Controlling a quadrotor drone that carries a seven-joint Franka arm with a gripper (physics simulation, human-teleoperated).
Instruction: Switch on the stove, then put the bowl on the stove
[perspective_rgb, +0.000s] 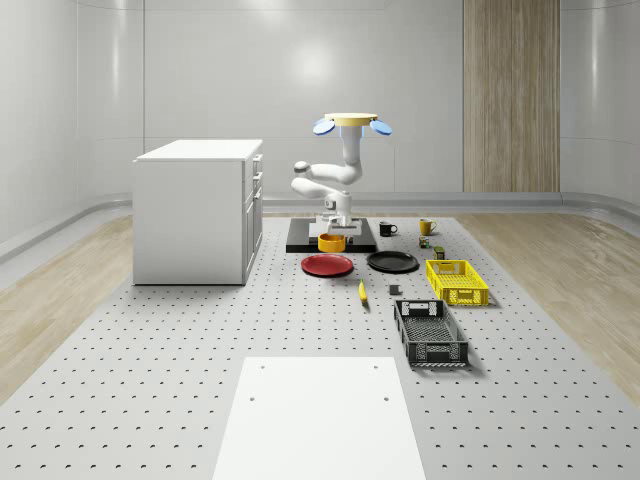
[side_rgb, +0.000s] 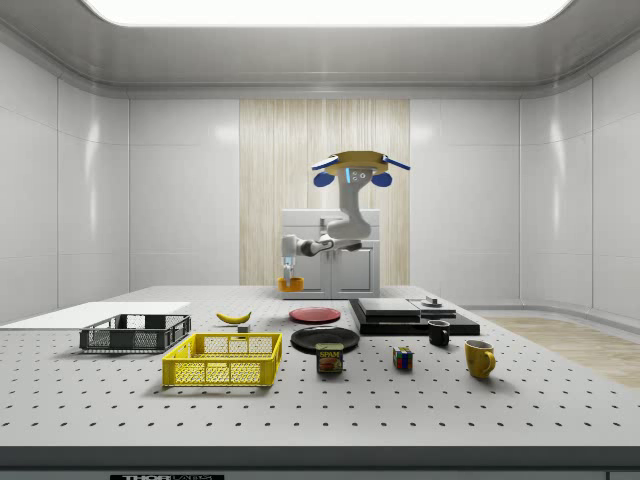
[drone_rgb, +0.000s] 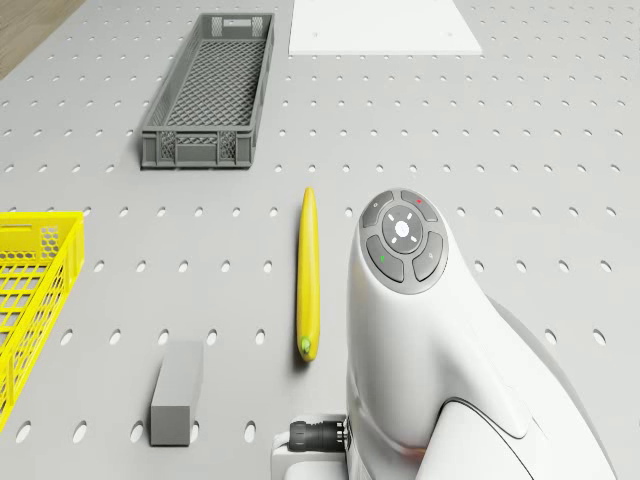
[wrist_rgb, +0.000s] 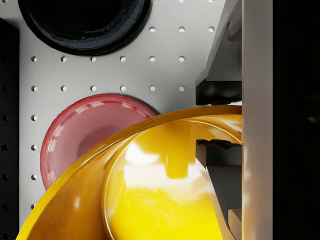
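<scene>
Perforated grey table (perspective_rgb: 150, 340) under a glossy orange-yellow bowl (wrist_rgb: 165, 190), rim pinched in the claw (wrist_rgb: 212, 120).

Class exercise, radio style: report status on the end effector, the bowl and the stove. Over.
Drone hovering above stove. End effector shut on bowl, rim pinched, bowl lifted off the table. Red plate and black plate below; path looks open.

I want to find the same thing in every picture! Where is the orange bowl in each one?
Whole-scene view: bowl mid-picture, in the claw, just beyond the red plate; the drone hovers above.
Side view: bowl left of centre, held in the air, beyond the red plate.
Wrist view: bowl up close, red plate past its rim.
Shared landmark: the red plate.
</scene>
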